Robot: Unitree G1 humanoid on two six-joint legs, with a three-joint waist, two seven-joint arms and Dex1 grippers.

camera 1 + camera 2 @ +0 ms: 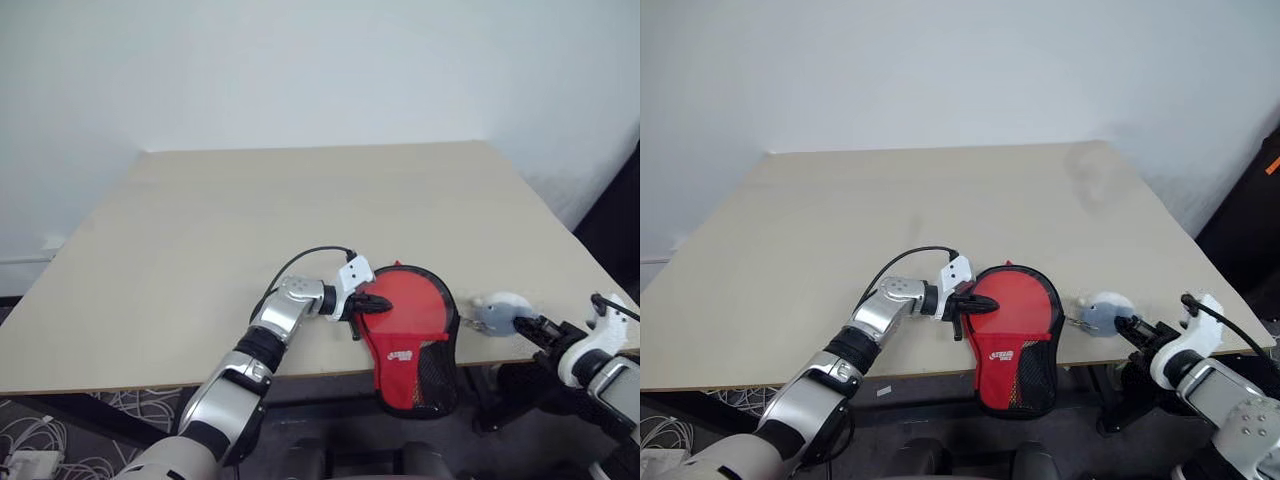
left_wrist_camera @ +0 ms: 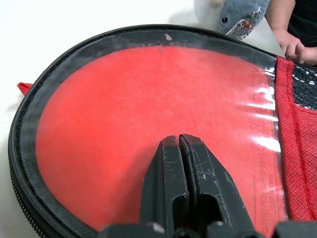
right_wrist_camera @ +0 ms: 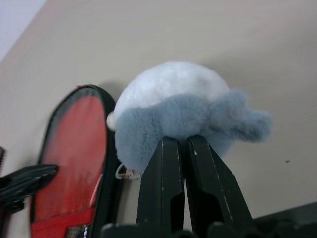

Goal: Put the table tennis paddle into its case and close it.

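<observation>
With the case (image 1: 408,335) overhanging the table (image 1: 200,240) edge and the paddle (image 2: 148,134) seen inside its window, it could be dragged off. It is pinned by the shut, empty left tool (image 1: 372,303); a plush charm (image 3: 173,111) beside the case is pinched by the shut right tool (image 1: 527,323).

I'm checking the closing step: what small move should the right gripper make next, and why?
Probably draw the plush charm along the case rim. The right gripper pinches the charm, which seems clipped to the zip, and the shut left gripper pins the case down. Whether the zip is fully closed isn't visible.

case (image 1: 410,340) at table (image 1: 250,230) front edge, plush toy (image 1: 497,313) right
</observation>
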